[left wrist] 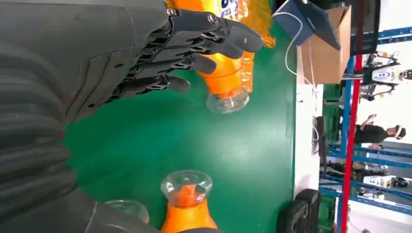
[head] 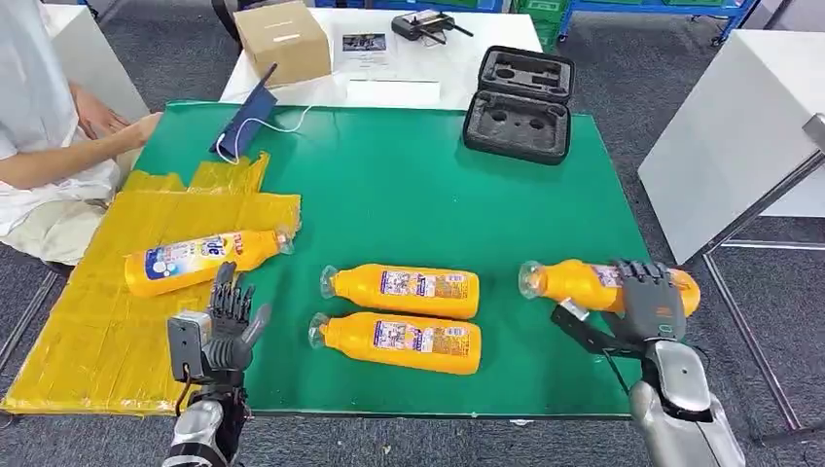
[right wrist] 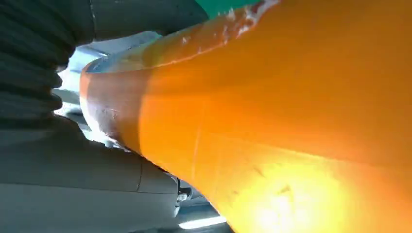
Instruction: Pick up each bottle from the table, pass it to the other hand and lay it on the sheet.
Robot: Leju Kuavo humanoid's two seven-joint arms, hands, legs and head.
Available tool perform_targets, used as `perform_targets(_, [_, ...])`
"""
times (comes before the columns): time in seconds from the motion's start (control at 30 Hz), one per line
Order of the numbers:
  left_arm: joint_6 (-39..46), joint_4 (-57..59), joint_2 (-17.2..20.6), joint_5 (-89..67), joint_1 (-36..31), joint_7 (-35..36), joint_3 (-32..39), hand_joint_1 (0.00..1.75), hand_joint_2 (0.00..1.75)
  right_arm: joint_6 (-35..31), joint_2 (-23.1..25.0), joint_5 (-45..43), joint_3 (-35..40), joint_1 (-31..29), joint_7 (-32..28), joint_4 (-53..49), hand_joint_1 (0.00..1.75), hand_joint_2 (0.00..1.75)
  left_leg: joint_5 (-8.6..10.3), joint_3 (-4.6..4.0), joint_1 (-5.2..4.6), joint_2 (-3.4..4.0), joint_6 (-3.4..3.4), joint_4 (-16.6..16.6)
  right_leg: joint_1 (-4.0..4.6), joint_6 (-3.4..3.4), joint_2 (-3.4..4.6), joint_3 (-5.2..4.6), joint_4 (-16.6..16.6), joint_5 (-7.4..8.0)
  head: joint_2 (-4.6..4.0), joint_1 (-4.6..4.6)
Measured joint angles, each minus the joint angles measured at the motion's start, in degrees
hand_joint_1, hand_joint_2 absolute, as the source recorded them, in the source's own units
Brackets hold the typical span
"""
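Note:
An orange bottle (head: 204, 260) lies on the yellow sheet (head: 97, 331) at the table's left, its clear cap (left wrist: 227, 102) reaching the green mat. My left hand (head: 226, 326) stands just in front of it, fingers (left wrist: 194, 43) apart and holding nothing. Two more orange bottles (head: 404, 290) (head: 399, 341) lie side by side mid-table, caps (left wrist: 187, 187) toward the sheet. At the right, my right hand (head: 650, 302) wraps over a fourth orange bottle (head: 574, 282) held in the air above the mat's right edge. That bottle's body (right wrist: 291, 121) presses against the palm in the right wrist view.
A person (head: 58, 146) sits at the table's left, a hand near the sheet's far corner. A blue pouch with a white cable (head: 243, 122), a cardboard box (head: 284, 41) and an open black foam case (head: 520, 102) lie at the back. A white cabinet (head: 730, 136) stands right.

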Motion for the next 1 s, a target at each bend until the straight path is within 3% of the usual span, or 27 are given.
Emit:
perform_targets(0.33, [0.0,-0.4,0.0,-0.1,0.4,0.4,0.7,0.0,1.75,-2.0,3.1,-1.7,-6.0,0.4,-0.5,-2.6,1.75,1.75,-0.01,-0.17,-0.03,-0.03,0.01,0.0,-0.04,0.0,0.0,-0.17,0.0,0.0,0.0,0.0])
perform_targets(0.5, [0.0,-0.4,-0.1,-0.1,0.8,0.5,1.1,0.0,1.75,-4.5,6.3,-15.9,-9.7,1.1,-10.4,-6.7,1.75,1.75,-0.03,-0.19,-0.02,0.04,-0.02,0.0,-0.01,0.0,0.02,-0.22,0.0,0.0,0.0,0.0])
perform_targets(0.67, [0.7,-0.4,-0.2,-2.3,0.9,0.4,1.2,0.0,1.75,3.3,11.4,-35.9,-10.8,2.2,-19.1,-13.6,1.75,1.75,-0.04,-0.2,0.07,0.04,-0.05,0.0,0.08,-0.06,0.02,-0.29,0.0,-0.04,0.0,0.0])
perform_targets(0.87, [1.5,-1.2,-0.7,-6.1,-0.6,0.6,-0.8,0.0,1.75,16.8,17.0,-42.8,-7.1,2.1,-22.3,-15.8,1.75,1.75,-0.02,-0.21,0.09,0.06,-0.09,0.0,0.1,-0.08,0.02,-0.28,0.0,-0.03,0.0,0.02])
perform_targets(1.0, [1.9,-2.4,-1.2,-9.1,-2.3,1.2,-4.0,0.0,1.75,19.1,21.4,-43.7,-0.1,0.7,-22.8,-15.0,1.75,1.75,0.05,-0.21,0.1,0.05,-0.17,0.0,0.09,-0.09,0.02,-0.33,0.1,-0.03,0.0,0.02])
